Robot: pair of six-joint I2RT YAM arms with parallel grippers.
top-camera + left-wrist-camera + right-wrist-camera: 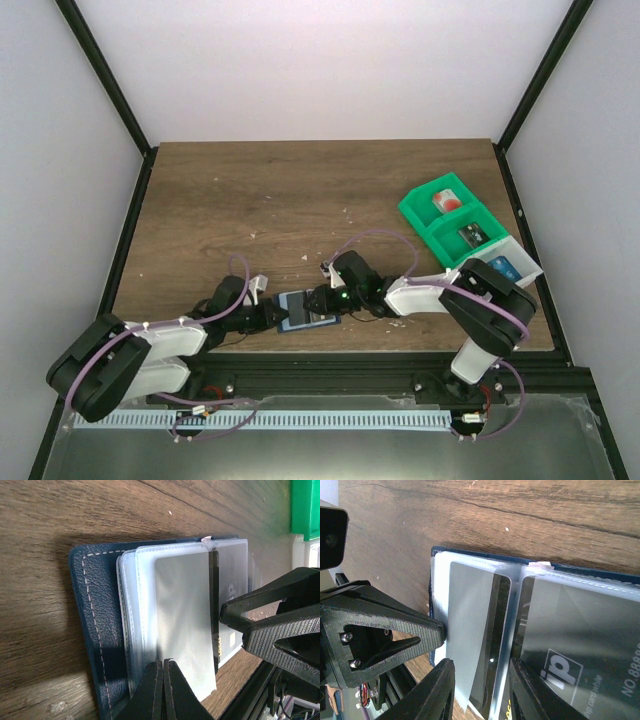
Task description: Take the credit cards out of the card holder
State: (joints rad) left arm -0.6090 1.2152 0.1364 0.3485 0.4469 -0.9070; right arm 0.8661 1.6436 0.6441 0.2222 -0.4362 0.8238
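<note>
Navy leather is showing along the rim of the card holder point(92, 630), which is lying open on the wooden table point(250, 200) at the lower centre of the top view, between the two grippers. Clear plastic sleeves point(131, 630) are fanning out of it. One is carrying a grey card point(182, 630) with a dark stripe, and the next is holding a printed card point(580, 650) with white lettering.

The left gripper point(163, 672) is pressing its fingers fully together at the holder's edge, at the bottom of its own view; whether a sleeve is pinched between them I cannot tell. The right gripper point(481, 680) is standing with its fingers apart, one on either side of the grey card; whether they are clamping it I cannot tell.

At the right of the top view, a green bin point(412, 212) is holding a red-pink card point(447, 201) in its upper compartment and a dark card point(471, 235) in its lower one. A white bin point(530, 262) just below it is holding a blue card point(502, 268).
</note>
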